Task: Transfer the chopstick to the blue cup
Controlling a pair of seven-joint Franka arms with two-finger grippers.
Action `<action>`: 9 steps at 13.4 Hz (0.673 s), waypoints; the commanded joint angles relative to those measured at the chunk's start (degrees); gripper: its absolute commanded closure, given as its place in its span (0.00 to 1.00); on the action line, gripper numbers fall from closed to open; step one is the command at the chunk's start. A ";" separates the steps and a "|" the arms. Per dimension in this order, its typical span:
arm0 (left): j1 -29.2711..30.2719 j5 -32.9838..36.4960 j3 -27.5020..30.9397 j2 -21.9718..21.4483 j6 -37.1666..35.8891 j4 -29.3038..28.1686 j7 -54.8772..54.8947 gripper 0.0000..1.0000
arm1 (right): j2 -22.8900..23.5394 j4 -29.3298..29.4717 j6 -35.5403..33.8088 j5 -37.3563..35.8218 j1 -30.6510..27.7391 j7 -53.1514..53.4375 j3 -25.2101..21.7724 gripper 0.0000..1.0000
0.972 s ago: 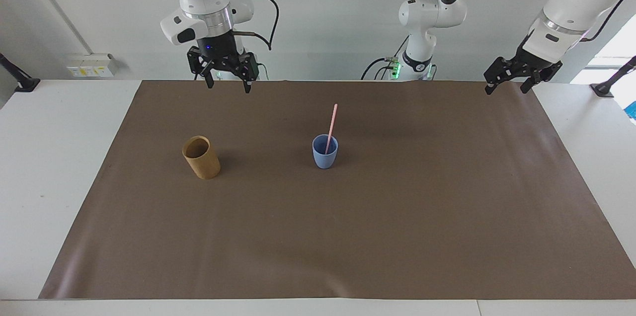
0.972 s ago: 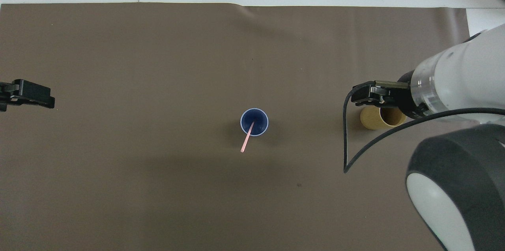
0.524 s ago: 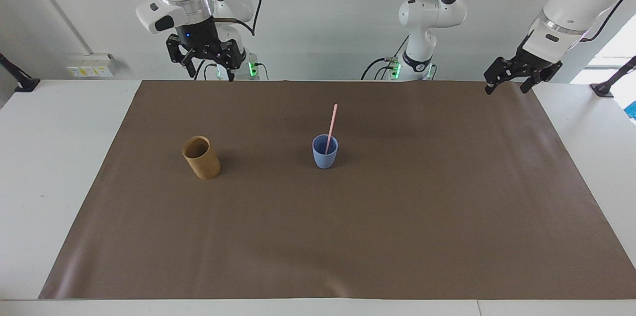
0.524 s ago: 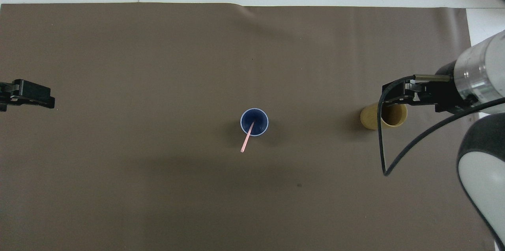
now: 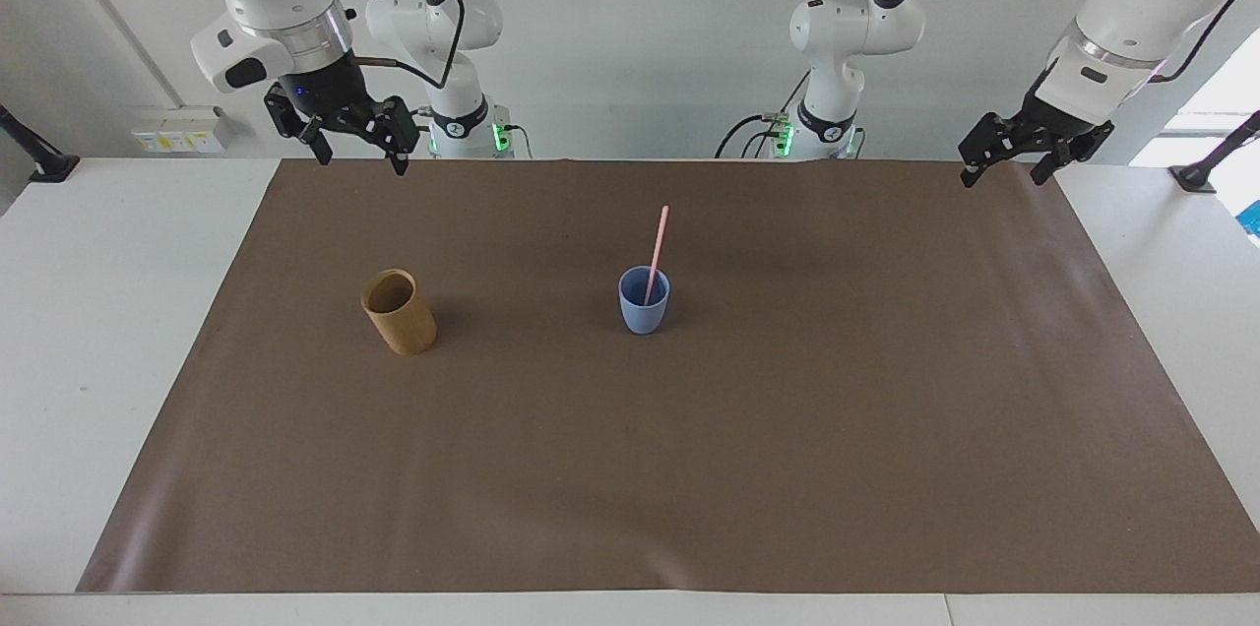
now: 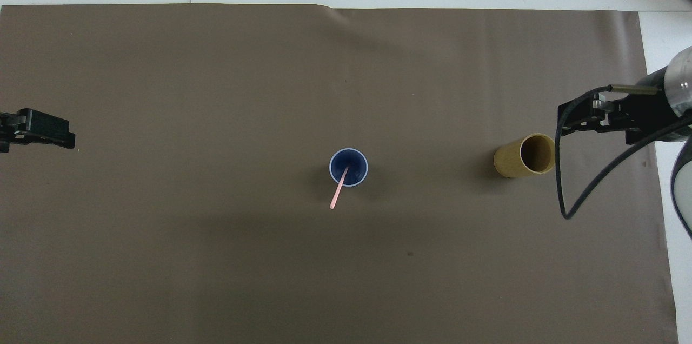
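Note:
The pale pink chopstick (image 5: pixel 657 250) (image 6: pixel 339 190) stands in the light blue cup (image 5: pixel 644 302) (image 6: pixel 348 167) at the middle of the brown mat, leaning on the rim toward the robots. My right gripper (image 5: pixel 356 142) (image 6: pixel 586 117) hangs open and empty in the air over the mat's edge at the right arm's end, well away from the blue cup. My left gripper (image 5: pixel 1012 158) (image 6: pixel 40 130) hangs open and empty over the mat's edge at the left arm's end, where that arm waits.
A tan wooden-looking cylindrical cup (image 5: pixel 398 312) (image 6: pixel 524 156) stands on the brown mat (image 5: pixel 630 469) (image 6: pixel 216 90) toward the right arm's end, beside the blue cup. White table (image 5: pixel 98 311) borders the mat.
The right arm has swung up and away from above the tan cup toward its own end of the table. The chopstick, both cups and the left arm have not moved.

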 commanded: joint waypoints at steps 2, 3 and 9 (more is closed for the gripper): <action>0.78 0.09 -0.40 -0.62 0.53 -0.73 0.52 0.00 | -4.50 -6.28 1.65 0.53 -0.98 -1.76 0.60 0.00; 0.70 0.09 -0.40 -0.62 0.53 -0.73 0.52 0.00 | -4.41 -6.37 2.01 0.62 -0.98 -1.59 0.68 0.00; 0.69 0.09 -0.40 -0.62 0.53 -0.73 0.52 0.00 | -4.42 -6.63 5.26 0.71 -0.54 -4.74 1.04 0.00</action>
